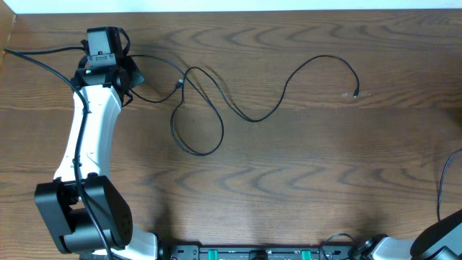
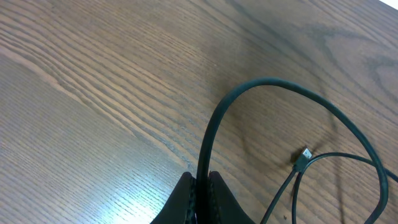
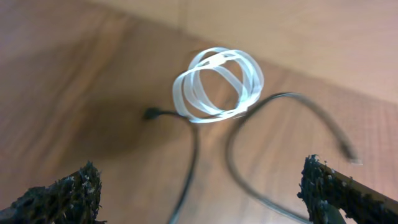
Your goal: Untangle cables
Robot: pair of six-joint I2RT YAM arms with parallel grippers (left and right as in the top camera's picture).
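A long thin black cable (image 1: 249, 115) lies across the table, with a loop (image 1: 196, 137) near the left and a small plug end (image 1: 357, 92) at the right. My left gripper (image 1: 133, 76) is at the cable's left end. In the left wrist view that gripper (image 2: 202, 190) is shut on the black cable (image 2: 267, 81), which arcs up and away to the right past a small plug (image 2: 303, 157). The right wrist view is blurred: my right gripper (image 3: 200, 167) stands open above two black cable strands (image 3: 189, 155), with a coiled white cable (image 3: 217, 84) beyond them.
The left arm (image 1: 90, 137) stretches from its base (image 1: 83, 217) at the front left toward the back. The right arm's base (image 1: 440, 238) shows at the front right corner, with a thick black wire (image 1: 442, 188) rising from it. The table's back edge (image 1: 231, 10) runs along the top.
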